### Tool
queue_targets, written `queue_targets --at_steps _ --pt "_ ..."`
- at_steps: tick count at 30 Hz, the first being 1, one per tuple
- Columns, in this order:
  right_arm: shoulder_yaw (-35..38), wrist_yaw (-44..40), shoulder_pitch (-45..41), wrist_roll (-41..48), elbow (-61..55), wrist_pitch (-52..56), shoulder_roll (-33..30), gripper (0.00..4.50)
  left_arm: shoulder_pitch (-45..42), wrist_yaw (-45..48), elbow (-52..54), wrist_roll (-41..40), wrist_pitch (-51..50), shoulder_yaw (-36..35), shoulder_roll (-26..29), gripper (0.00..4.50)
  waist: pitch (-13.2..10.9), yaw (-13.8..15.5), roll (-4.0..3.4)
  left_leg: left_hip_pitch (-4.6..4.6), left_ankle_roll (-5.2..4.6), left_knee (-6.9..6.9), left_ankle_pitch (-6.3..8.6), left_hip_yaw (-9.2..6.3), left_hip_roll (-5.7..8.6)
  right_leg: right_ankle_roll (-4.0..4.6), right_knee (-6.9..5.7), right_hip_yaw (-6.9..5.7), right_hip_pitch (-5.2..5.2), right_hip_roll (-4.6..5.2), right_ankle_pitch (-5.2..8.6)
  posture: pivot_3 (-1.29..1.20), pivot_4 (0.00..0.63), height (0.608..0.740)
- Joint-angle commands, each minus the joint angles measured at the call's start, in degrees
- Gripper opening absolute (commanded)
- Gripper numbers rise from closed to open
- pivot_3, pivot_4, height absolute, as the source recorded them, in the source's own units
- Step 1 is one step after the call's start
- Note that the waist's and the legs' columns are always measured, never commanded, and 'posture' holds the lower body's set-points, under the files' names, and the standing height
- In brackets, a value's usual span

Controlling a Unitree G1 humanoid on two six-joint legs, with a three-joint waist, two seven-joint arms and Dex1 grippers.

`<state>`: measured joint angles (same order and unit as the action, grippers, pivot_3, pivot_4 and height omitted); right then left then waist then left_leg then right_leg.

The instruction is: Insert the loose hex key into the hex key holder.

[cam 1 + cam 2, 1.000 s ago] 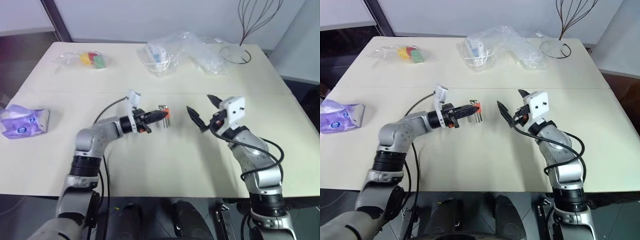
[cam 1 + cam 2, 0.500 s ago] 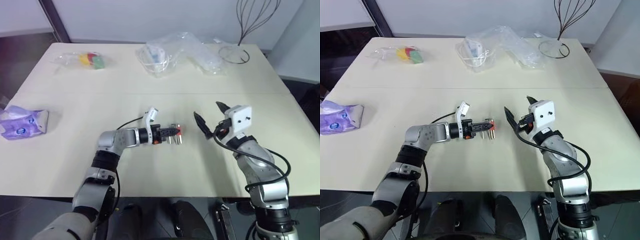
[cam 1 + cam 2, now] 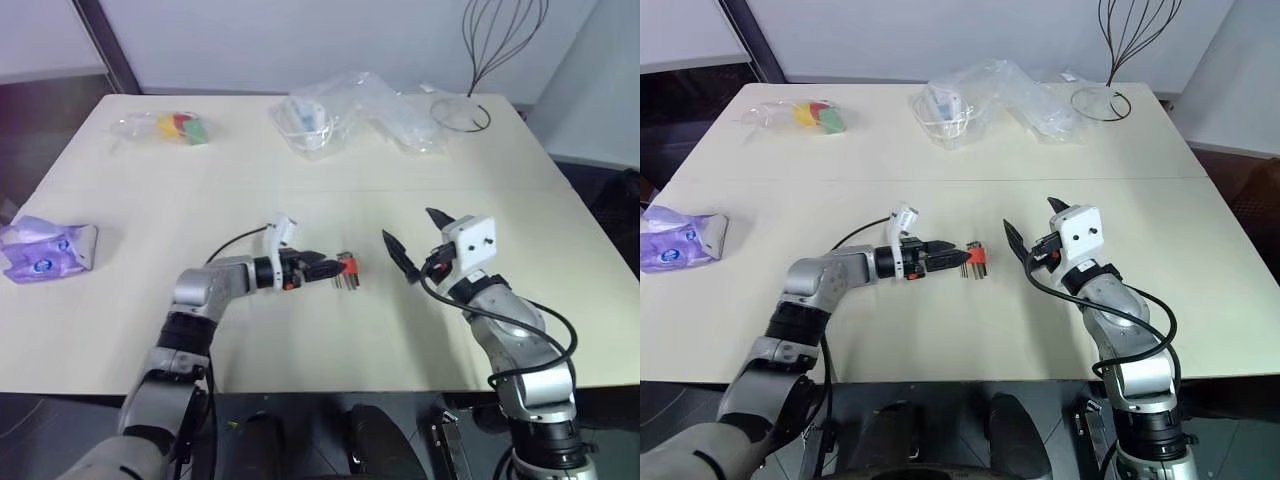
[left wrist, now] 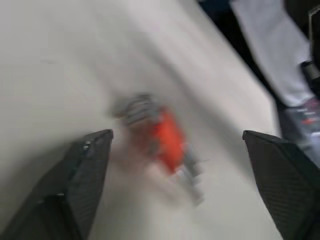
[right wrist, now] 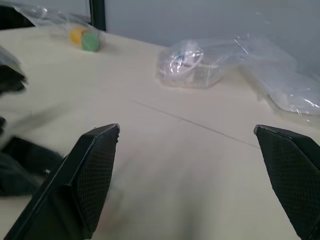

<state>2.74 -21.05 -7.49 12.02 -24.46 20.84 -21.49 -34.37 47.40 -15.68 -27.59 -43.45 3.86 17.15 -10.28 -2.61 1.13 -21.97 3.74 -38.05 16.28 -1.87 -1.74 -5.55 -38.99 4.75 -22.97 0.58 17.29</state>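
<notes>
The hex key holder (image 3: 346, 268), a small orange-red block with short metal keys sticking out, lies on the cream table (image 3: 300, 190) near the middle. My left gripper (image 3: 318, 266) is low over the table just left of it. In the left wrist view its fingers (image 4: 85, 165) stand wide apart and open, with the blurred holder (image 4: 162, 137) between and beyond them. My right gripper (image 3: 406, 222) hovers open to the right of the holder, a short gap away, holding nothing. The loose hex key is out of view as a separate piece.
A purple-and-white pouch (image 3: 45, 250) lies at the table's left edge. Clear plastic bags (image 3: 340, 105) and a bag of coloured pieces (image 3: 180, 125) sit along the far side, with a dark wire object (image 3: 480, 70) at the far right.
My left gripper, which was shut on the holder above the table, has sunk and opened. The holder now rests on the table. The right gripper has stayed open and hardly moved.
</notes>
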Motion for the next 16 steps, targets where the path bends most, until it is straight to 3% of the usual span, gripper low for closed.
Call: queue_targets --at_steps 1,10,13,16 --pt "0.1 -5.0 -0.1 0.7 -2.1 1.7 -5.0 4.50 1.7 -1.0 6.1 3.5 6.1 -1.7 4.3 4.47 0.0 0.1 0.00 -0.03 0.00 0.00 0.00 0.00 0.00 -0.01 0.01 0.00 -0.01 0.01 0.00 0.00 0.150 0.740" --pt "-0.1 -21.4 2.2 3.6 -3.9 5.8 -21.8 4.50 7.6 2.7 19.0 4.4 12.2 -2.9 13.4 4.47 0.0 1.1 0.02 -0.33 0.00 -0.08 0.00 -0.02 0.02 -0.02 0.19 -0.04 -0.15 0.08 0.00 0.00 0.150 0.740" --pt "1.8 -27.5 1.6 6.2 -4.7 8.0 -28.1 4.50 12.2 6.8 25.9 3.3 13.6 -4.0 18.7 4.47 -0.1 0.9 -0.01 -0.33 -0.01 -0.06 0.00 0.00 -0.02 -0.02 0.23 -0.03 -0.15 0.06 0.00 0.00 0.150 0.740" --pt "2.9 -29.2 0.8 7.9 -4.7 8.7 -30.2 4.50 14.9 8.6 29.9 1.2 12.8 -5.1 21.4 4.47 -0.1 0.9 -0.01 -0.33 -0.01 -0.03 0.01 -0.03 -0.04 -0.01 0.29 -0.05 -0.12 0.06 0.01 0.00 0.150 0.740"
